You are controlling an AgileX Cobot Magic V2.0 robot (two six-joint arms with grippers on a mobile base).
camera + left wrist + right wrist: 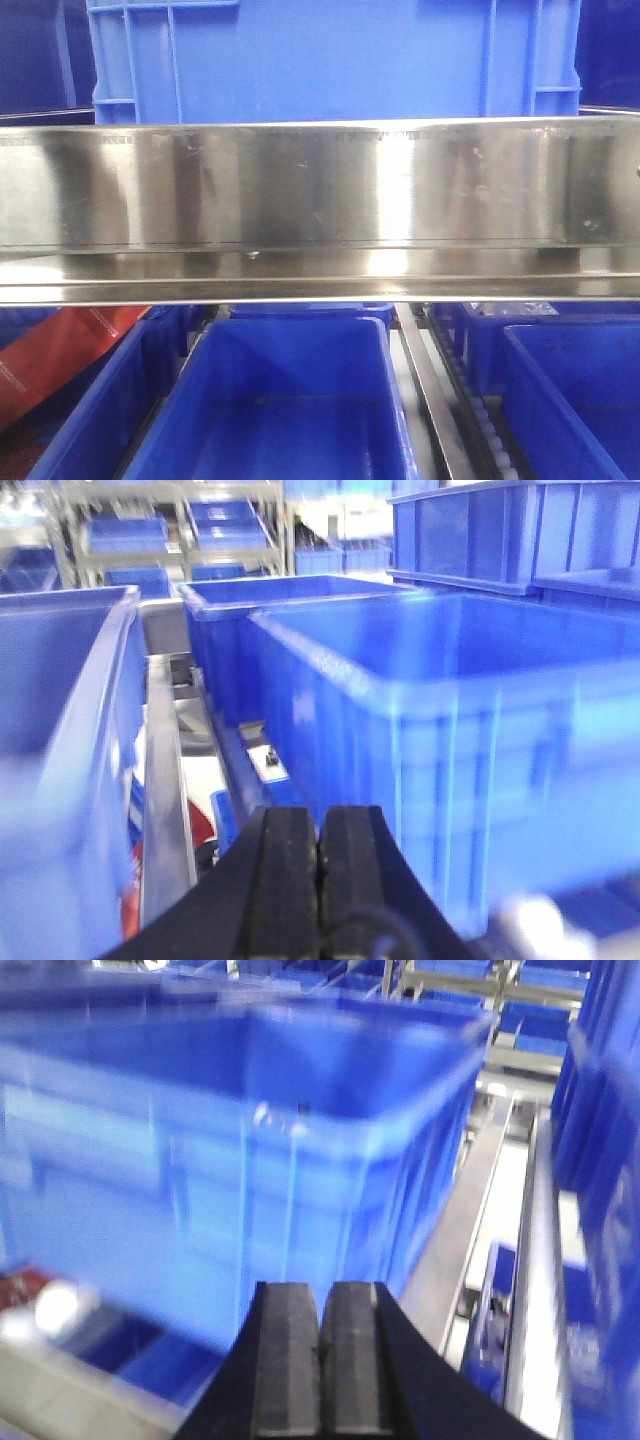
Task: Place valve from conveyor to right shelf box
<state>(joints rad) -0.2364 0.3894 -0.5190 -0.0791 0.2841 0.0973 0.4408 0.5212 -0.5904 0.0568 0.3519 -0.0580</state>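
Valve nowhere on my feeds. Left gripper [318, 845] has black jaws pressed together, empty, before a large blue plastic bin [480, 730] — right gripper [320, 1335] likewise clamped empty, facing another blurred blue crate [230, 1110].

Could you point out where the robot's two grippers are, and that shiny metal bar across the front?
left gripper [319, 855]: left wrist view, seam between its two closed black fingers.
right gripper [321, 1355]: right wrist view, seam between its closed black fingers.
shiny metal bar [300, 185]: front-facing view, middle of its broad face.
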